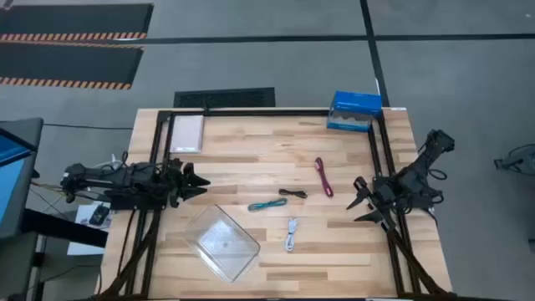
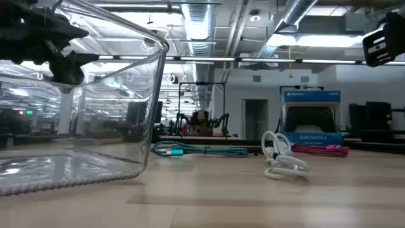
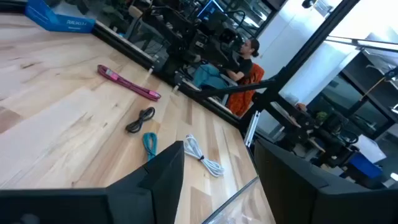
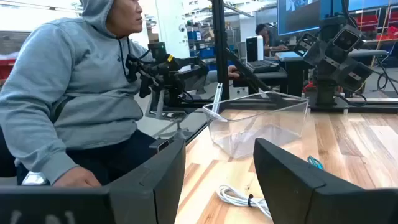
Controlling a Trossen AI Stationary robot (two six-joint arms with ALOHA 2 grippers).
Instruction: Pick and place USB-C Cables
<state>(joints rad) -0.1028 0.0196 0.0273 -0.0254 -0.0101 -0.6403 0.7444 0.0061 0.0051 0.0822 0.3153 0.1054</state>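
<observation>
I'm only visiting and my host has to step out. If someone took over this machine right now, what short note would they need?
Left gripper: open, empty, at the table's left edge.
Right gripper: open, empty, at the right edge.
Clear tray: near the front, nothing inside.
Pink cable, dark cable, teal cable and white cable all lie loose on the table.
Done: nothing.
Left: all four cables, presumably into the tray.

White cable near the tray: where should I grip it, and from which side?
The white cable lies flat as a narrow bundle, clear of the clear tray. Probably best to come straight down on its middle, closing across the narrow width. The right gripper is open and has bare table between it and the cable.
</observation>
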